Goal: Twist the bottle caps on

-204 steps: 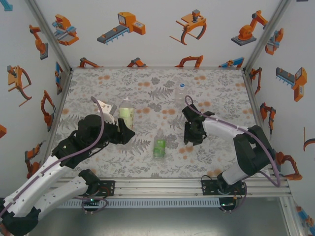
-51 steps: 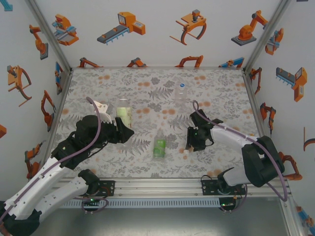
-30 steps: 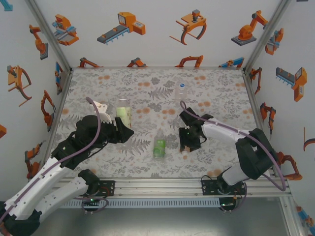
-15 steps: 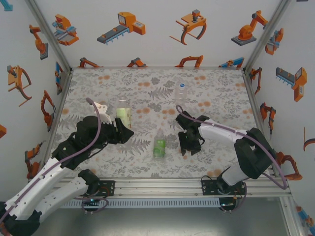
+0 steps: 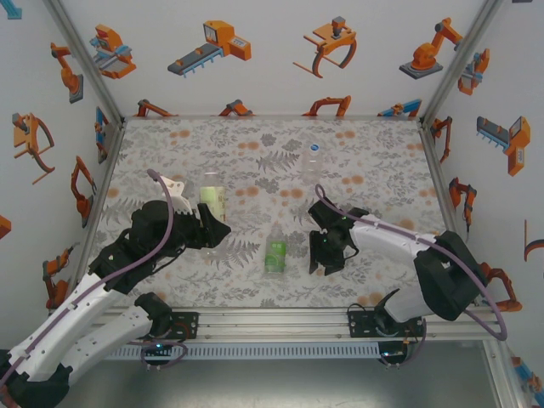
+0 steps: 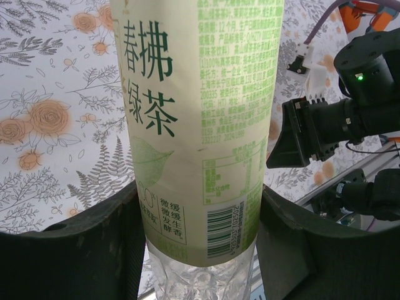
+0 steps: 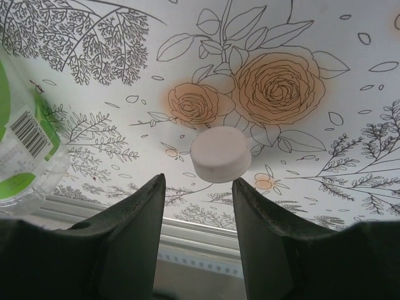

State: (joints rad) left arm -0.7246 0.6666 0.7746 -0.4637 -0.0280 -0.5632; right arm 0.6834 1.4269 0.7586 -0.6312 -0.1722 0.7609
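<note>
My left gripper (image 6: 197,200) is shut on the bottle with the pale yellow-green label (image 6: 200,125), holding it upright near its base at the left of the table (image 5: 214,197). The bottle with the bright green label (image 5: 274,251) stands upright in the middle, and its edge is at the left of the right wrist view (image 7: 19,156). An unlabelled bottle (image 5: 312,163) with a blue cap stands at the back. My right gripper (image 5: 324,260) is open and low over the mat. A white bottle cap (image 7: 220,154) lies flat just beyond its fingertips (image 7: 159,181), not between them.
The floral mat (image 5: 382,170) covers the table inside white walls with orange robot pictures. The aluminium rail of the near edge (image 7: 200,234) runs on the near side of the right gripper. Open mat lies at the back left and far right.
My right gripper has shifted a little toward the near edge, settling low by the white cap with its jaws slightly wider. The left arm and its bottle have not moved.
</note>
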